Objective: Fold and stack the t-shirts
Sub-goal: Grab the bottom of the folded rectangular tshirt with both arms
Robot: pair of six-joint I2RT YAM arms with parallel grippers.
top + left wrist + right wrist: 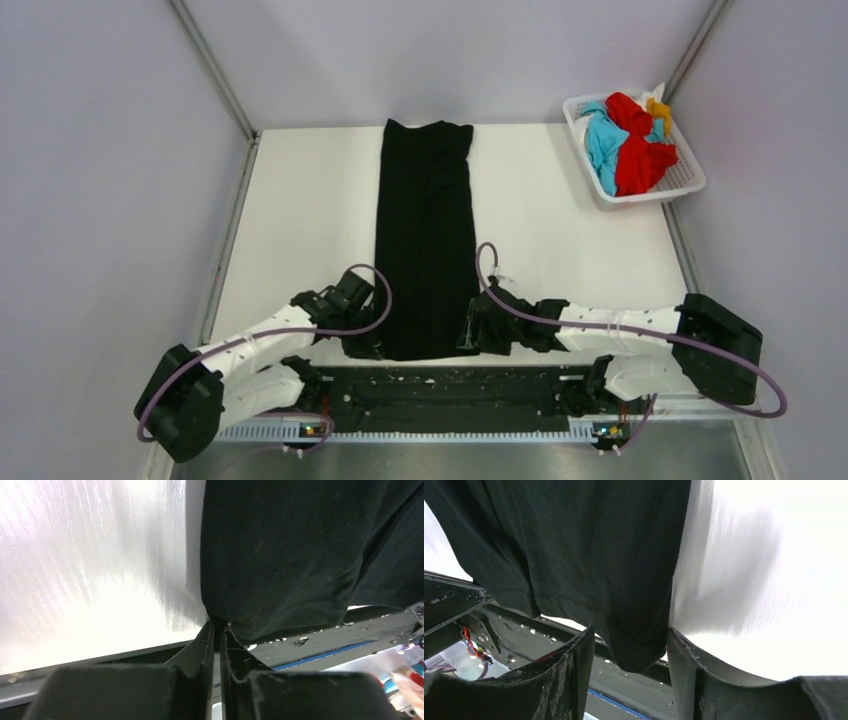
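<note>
- While the left gripper shows its fingers at a thin slit, nipping the near left hem corner of the black t-shirt, the right gripper has its jaws apart. It sits astride the near right hem corner, with the cloth hanging loose between the fingers and not yet pinched.
- From both grippers the shirt runs straight away: it is a narrow strip folded lengthwise, with its long axis going from the near edge to the far edge down the middle of the white table.
- Each arm sits at its own corner, so neither is nearer, and the hem lies crosswise between them.
- I judge that the coming move is a fold carrying the near end up along that long axis toward the collar end. That calls for the right jaws to close first, so both corners lift level.
- Well apart at the far right, the white lattice basket holds the red t-shirt, the turquoise t-shirt and the orange-yellow t-shirt, all bunched together.
</note>
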